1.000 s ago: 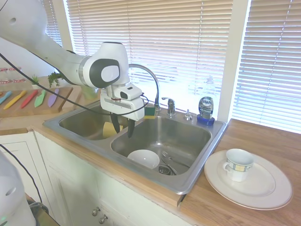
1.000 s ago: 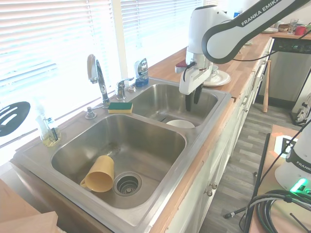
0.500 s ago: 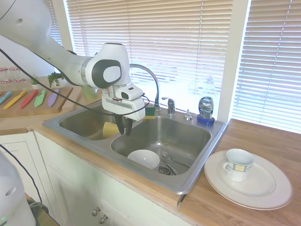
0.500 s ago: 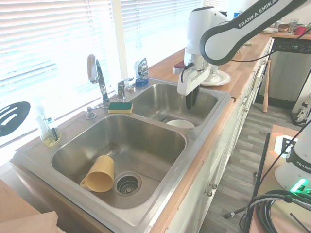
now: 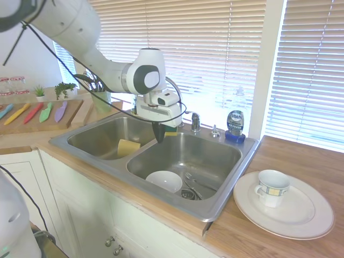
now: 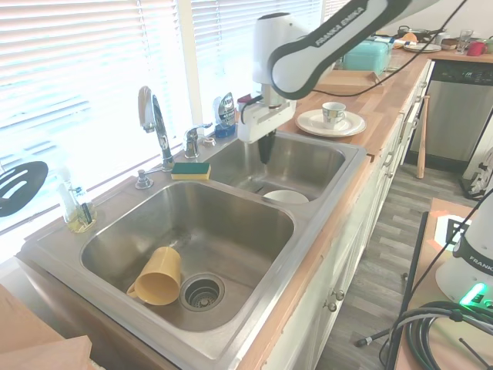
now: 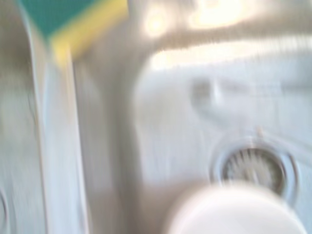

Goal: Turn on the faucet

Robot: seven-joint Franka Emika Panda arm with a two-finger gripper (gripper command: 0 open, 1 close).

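The faucet (image 6: 154, 116) is a tall chrome gooseneck behind the divider between the two basins. Its small lever handle (image 6: 192, 137) stands on a short post beside it. In the first exterior view the spout (image 5: 175, 91) is partly hidden by my wrist, and the lever handle (image 5: 194, 119) shows just right of it. My gripper (image 5: 159, 133) points down over the back of the basin that holds the bowl, near the green-and-yellow sponge (image 5: 171, 128). It hangs apart from the handle, in front of it (image 6: 264, 151). The fingers are shut and hold nothing.
A white bowl (image 5: 164, 181) and a spoon lie in that basin by the drain (image 7: 253, 168). A yellow cup (image 6: 158, 277) lies in the other basin. A blue-labelled soap bottle (image 5: 235, 124) and a low chrome cap (image 5: 214, 130) stand on the back rim. A plate (image 5: 301, 220) with a mug sits on the counter.
The gripper's fingers have closed from open. The arm has swung from the front of the basin towards its back rim, nearer the sponge and faucet.
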